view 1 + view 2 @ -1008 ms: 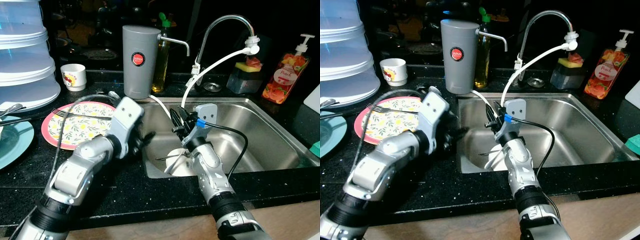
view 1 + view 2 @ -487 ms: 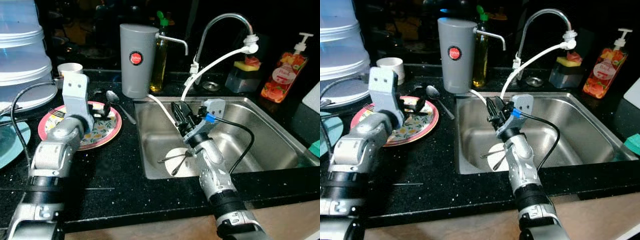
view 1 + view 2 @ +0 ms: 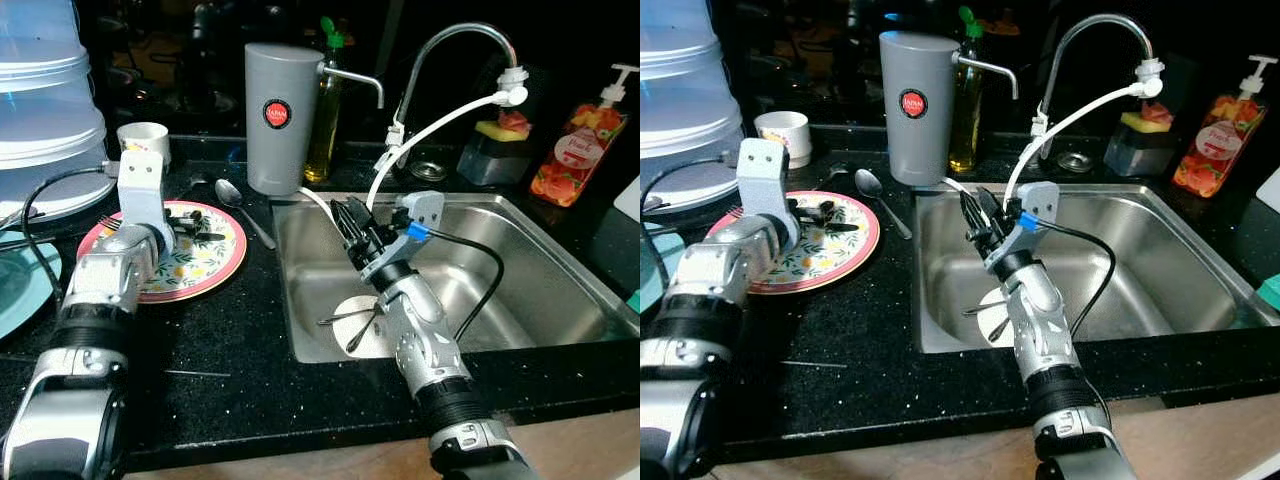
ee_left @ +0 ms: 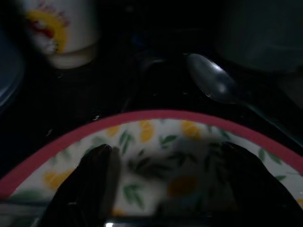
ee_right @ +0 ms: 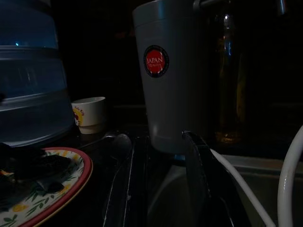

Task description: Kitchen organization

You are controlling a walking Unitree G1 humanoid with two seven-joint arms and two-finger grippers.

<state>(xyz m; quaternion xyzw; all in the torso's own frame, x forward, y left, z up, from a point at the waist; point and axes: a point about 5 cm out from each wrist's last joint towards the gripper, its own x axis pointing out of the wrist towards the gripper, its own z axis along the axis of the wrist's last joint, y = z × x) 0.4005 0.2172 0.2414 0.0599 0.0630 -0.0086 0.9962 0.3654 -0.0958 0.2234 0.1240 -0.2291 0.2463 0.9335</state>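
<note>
A pink-rimmed floral plate (image 3: pixel 200 268) lies on the black counter left of the sink. My left gripper (image 3: pixel 200 224) hovers just over it, open, with nothing between its fingers (image 4: pixel 94 179). A fork (image 3: pixel 105 222) rests on the plate's far left edge. A metal spoon (image 3: pixel 240 205) lies on the counter between the plate and the sink. In the steel sink (image 3: pixel 520 270) sits a small white plate (image 3: pixel 385 335) with cutlery on it. My right gripper (image 3: pixel 352 225) is raised over the sink's left part, open and empty, pointing toward the counter.
A grey water dispenser (image 3: pixel 283 120) and an oil bottle stand behind the sink's left corner. The faucet (image 3: pixel 450 60) has a white hose. A small cup (image 3: pixel 143 143), stacked plastic containers (image 3: pixel 45 110) and a teal plate (image 3: pixel 20 290) are at the left. A soap bottle (image 3: pixel 575 150) stands at the right.
My left arm has swung from the sink's left edge out over the floral plate and settled there. The right gripper has lifted slightly over the sink.
</note>
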